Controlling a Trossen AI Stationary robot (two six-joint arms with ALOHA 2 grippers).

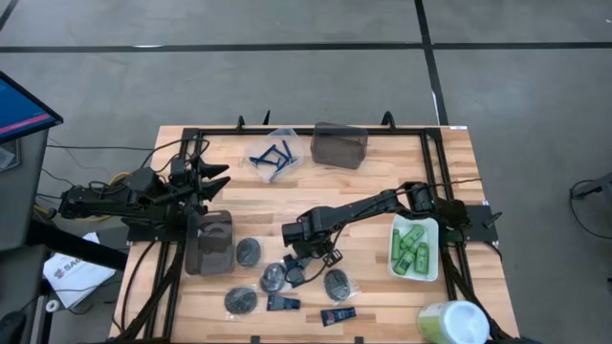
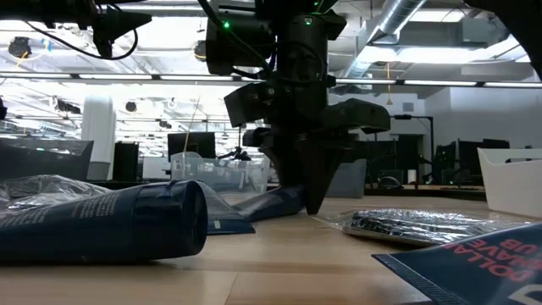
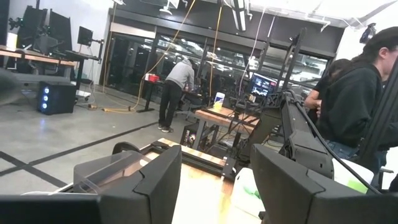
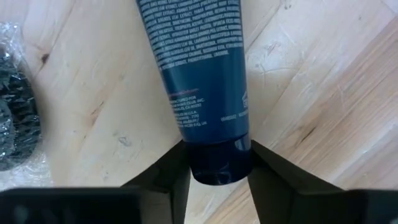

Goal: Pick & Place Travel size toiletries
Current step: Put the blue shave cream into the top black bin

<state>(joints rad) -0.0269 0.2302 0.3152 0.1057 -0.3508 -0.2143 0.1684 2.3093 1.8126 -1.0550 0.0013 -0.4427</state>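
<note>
Right gripper closing on a navy tube, tray waiting beside it.

From above, the right gripper point(image 1: 304, 256) stood low among the wrapped discs point(image 1: 273, 277), well left of the white tray point(image 1: 429, 272) that held green bottles point(image 1: 413, 248); the left gripper point(image 1: 212, 178) idled far beyond them, fingers parted and empty. At table height the fingers met the wood. At the right wrist, both fingers point(image 4: 169, 167) touched the navy tube point(image 4: 196, 74) at its cap, apparently gripping; squeezing squarely on the cap before lifting would likely stop it slipping.
</note>
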